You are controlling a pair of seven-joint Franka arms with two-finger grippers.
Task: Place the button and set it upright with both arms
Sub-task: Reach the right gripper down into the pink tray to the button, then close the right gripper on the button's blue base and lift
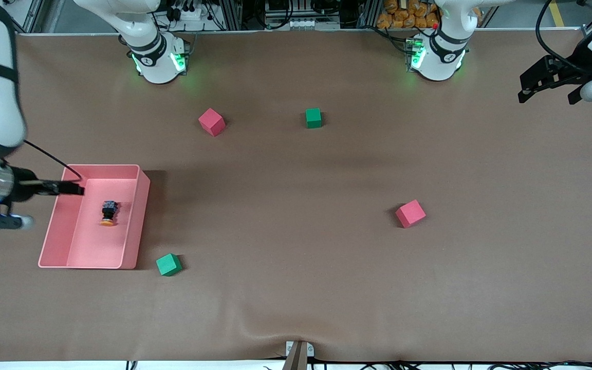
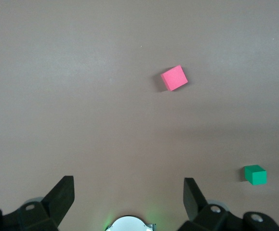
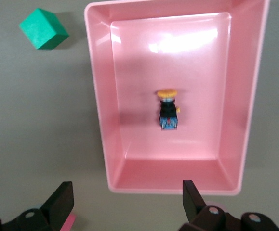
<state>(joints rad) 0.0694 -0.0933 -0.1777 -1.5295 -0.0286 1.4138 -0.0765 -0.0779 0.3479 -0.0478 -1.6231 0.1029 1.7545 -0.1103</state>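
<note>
The button (image 1: 108,213) lies on its side on the floor of a pink bin (image 1: 142,216) toward the right arm's end of the table. Its orange cap points toward the front camera. The right wrist view looks straight down on the button (image 3: 168,110) inside the bin (image 3: 98,106). My right gripper (image 1: 72,188) hangs open and empty in the air, over the bin's short wall that faces the robot bases (image 3: 126,192). My left gripper (image 1: 547,95) waits high over the left arm's end of the table, open and empty (image 2: 128,185).
Loose foam cubes lie on the brown table. A pink cube (image 1: 211,122) and a green cube (image 1: 313,117) (image 2: 255,174) sit near the bases. Another pink cube (image 1: 410,213) (image 2: 174,78) lies mid-table. A second green cube (image 1: 168,264) (image 3: 44,29) sits beside the bin's near corner.
</note>
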